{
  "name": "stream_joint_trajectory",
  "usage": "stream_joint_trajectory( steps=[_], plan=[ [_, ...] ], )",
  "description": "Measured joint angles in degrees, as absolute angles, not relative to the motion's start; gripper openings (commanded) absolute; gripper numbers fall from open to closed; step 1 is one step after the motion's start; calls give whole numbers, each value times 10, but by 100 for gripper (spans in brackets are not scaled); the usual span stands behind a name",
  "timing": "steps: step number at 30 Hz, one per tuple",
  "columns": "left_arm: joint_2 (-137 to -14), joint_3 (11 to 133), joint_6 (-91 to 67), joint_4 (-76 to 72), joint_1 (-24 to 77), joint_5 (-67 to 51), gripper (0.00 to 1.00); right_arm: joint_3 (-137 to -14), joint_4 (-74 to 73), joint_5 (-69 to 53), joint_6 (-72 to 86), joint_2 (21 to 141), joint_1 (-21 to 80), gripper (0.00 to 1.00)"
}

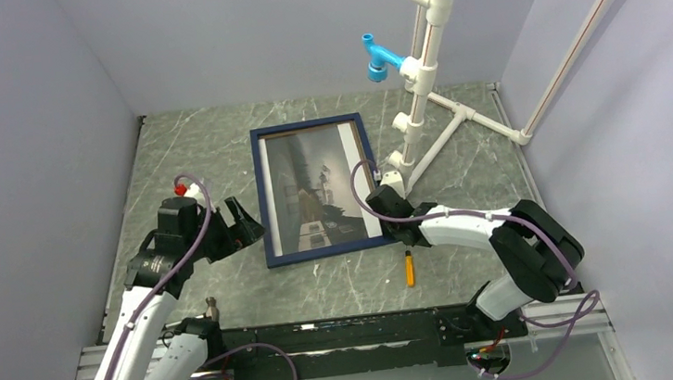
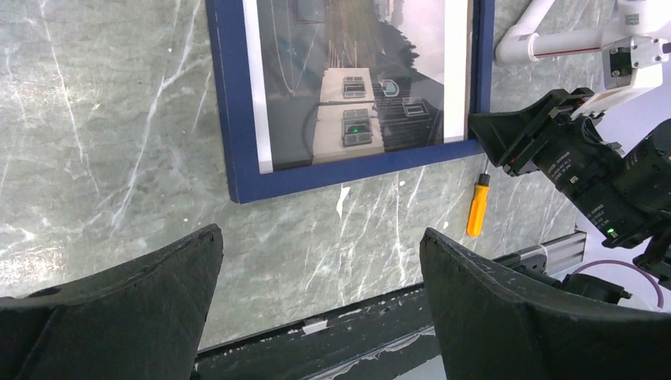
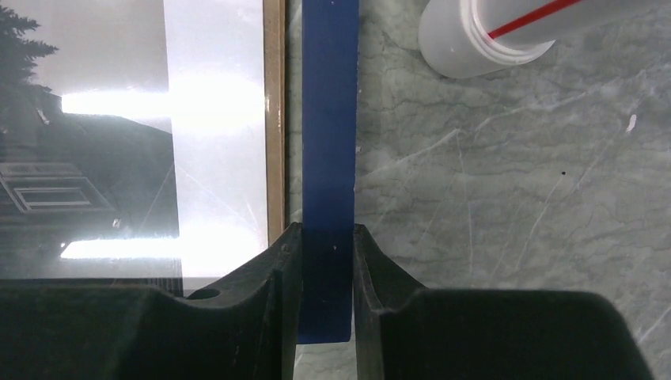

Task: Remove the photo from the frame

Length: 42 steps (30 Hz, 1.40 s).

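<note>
2 arms, 3 views. Top view: the frame [image 1: 329, 251] lies flat on the table [image 1: 199, 157] with the photo [image 1: 319, 187] inside. The right gripper [image 1: 391, 231] is at its near right corner and the left gripper [image 1: 243, 225] sits just off the left rail.

Left wrist view: jaws spread wide, holding nothing. Here and in the top view the orange screwdriver [image 2: 476, 210] reads clearly.

Right wrist view: fingers clamped on the blue rail, and only this view shows a sliver of table between rail and photo.

Looks like the grab step. Next probably calls for lifting the frame off the photo.
</note>
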<state>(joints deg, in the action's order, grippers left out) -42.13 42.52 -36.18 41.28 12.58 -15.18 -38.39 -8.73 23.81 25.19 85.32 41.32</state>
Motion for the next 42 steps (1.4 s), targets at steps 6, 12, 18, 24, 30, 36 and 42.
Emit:
stream_joint_trajectory(
  steps=[6,12,18,24,30,36,42],
  plan=[
    [-416,433,-362,416,126,-154,98,-392,-103,239,258,854,415,27],
    [-414,433,-362,415,126,-162,98,-392,-107,235,262,851,414,19],
    [-411,441,-362,427,126,-166,98,-403,-121,247,256,854,422,0],
    [-389,484,-361,444,126,-155,98,-491,-186,273,231,850,441,0],
    [-371,505,-361,457,126,-147,99,-603,-229,283,222,872,465,0],
    [-362,530,-360,483,126,-129,99,-719,-258,285,244,985,502,0],
    [-345,540,-360,502,126,-109,99,-835,-262,276,268,1097,555,0]
  ],
)
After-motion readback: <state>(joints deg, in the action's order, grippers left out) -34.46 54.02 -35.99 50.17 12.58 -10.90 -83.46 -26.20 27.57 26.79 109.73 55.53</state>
